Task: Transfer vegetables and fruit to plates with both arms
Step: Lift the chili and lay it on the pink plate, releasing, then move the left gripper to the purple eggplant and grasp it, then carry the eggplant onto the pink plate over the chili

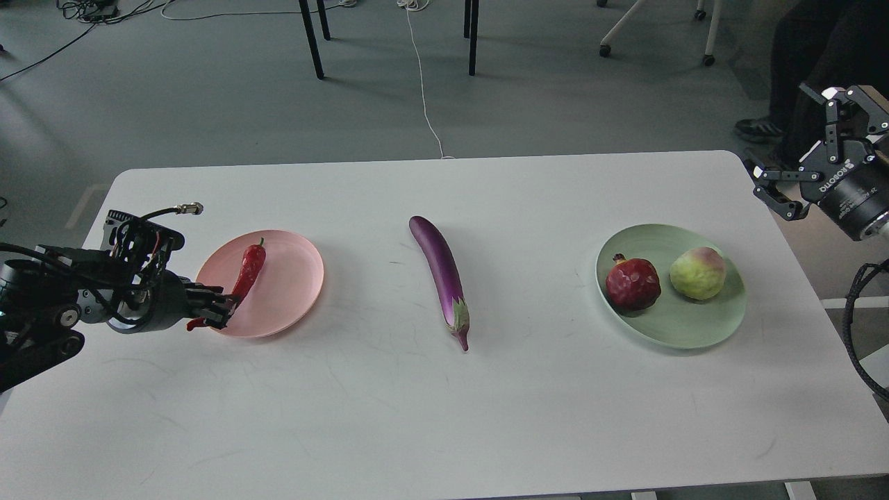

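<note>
My left gripper (217, 310) grasps the curved glossy red chili pepper (248, 271) over the pale pink round plate (292, 278); my right gripper (799, 167) hangs released.

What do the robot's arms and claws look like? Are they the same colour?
Both are black. The left gripper ends in short dark fingers, with looped black cables and a small brass-tipped plug on its wrist. The right gripper has jointed black finger links and white "ROBOTIQ" lettering on its round body, above a silver ring.
</note>
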Robot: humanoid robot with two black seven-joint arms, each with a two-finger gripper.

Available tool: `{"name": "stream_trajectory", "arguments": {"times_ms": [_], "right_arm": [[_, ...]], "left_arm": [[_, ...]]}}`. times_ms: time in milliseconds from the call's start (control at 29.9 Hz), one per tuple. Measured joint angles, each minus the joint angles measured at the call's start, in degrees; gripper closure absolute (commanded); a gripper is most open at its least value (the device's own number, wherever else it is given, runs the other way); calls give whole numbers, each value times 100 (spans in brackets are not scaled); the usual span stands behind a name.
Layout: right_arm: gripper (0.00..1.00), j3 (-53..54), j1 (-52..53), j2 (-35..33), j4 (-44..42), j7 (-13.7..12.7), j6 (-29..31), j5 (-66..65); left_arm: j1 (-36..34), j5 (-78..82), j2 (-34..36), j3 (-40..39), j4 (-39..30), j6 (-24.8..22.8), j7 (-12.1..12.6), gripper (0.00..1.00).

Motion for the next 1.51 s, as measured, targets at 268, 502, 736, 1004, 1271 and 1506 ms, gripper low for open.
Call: {"name": "stream_trajectory", "arguments": {"times_ms": [268, 502, 736, 1004, 1271, 1506], "right_arm": [[2, -4, -13, -98, -13, 0, 16, 0], [2, 187, -24, -249, -73, 31, 109, 14], [2, 231, -53, -266, -138, 6, 129, 46], [2, 232, -66, -285, -204, 33, 130, 62], [2, 142, -104, -292, -228, 11, 129, 43], [2, 124, -113, -294, -212, -17, 117, 10]], "left_arm": [[-146, -391, -74, -126, 55, 270, -90, 13], [-1384, -772, -918, -275, 16, 217, -14, 13], [-1793, -705, -2082, -179, 193, 70, 434, 13], [-1796, -670, -3094, 174, 485, -178, 1058, 13], [-1644, -670, -3763, 305, 1067, -190, 1449, 13], [-1505, -675, -4240, 400, 1640, -200, 1546, 13]]}}
